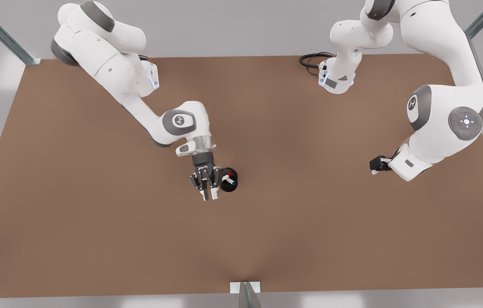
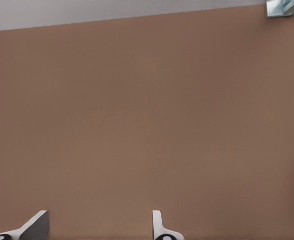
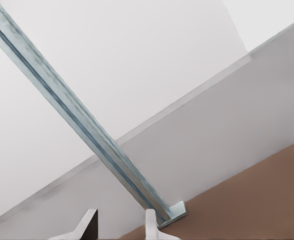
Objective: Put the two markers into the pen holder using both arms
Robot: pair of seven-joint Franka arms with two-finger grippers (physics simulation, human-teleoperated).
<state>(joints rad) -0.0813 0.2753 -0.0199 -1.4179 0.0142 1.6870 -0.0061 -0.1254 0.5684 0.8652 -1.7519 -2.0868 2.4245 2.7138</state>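
Left end effector (image 1: 209,196) hangs over the middle of the brown table (image 1: 96,214), on the arm that reaches in from the front view's 10 o'clock corner. Its white-tipped fingers point down and stand apart with nothing between them. In the left wrist view the left end effector (image 2: 99,220) shows the same gap, with bare table beyond it and a metal bracket (image 2: 284,6) at the far edge.

The pen holder (image 1: 229,188) stands on the table just beside this end effector, at about its 2 o'clock in the front view. I cannot tell whether they touch. Both markers are inside the cup. The red marker (image 1: 229,174) sits toward the holder's 12 o'clock side and the blue marker (image 1: 232,183) toward its 4 o'clock side; their white shafts lean toward 9 o'clock.

Right end effector (image 1: 374,164) is well apart from the holder, out at its 3 o'clock about midway to the table's edge, carried level rather than pointing down. This arm waits. In the right wrist view the right end effector (image 3: 119,220) has its fingers parted and empty, facing a slanted metal post (image 3: 61,105) and a pale wall.

A black cable (image 1: 310,60) loops at the table's 12 o'clock edge.
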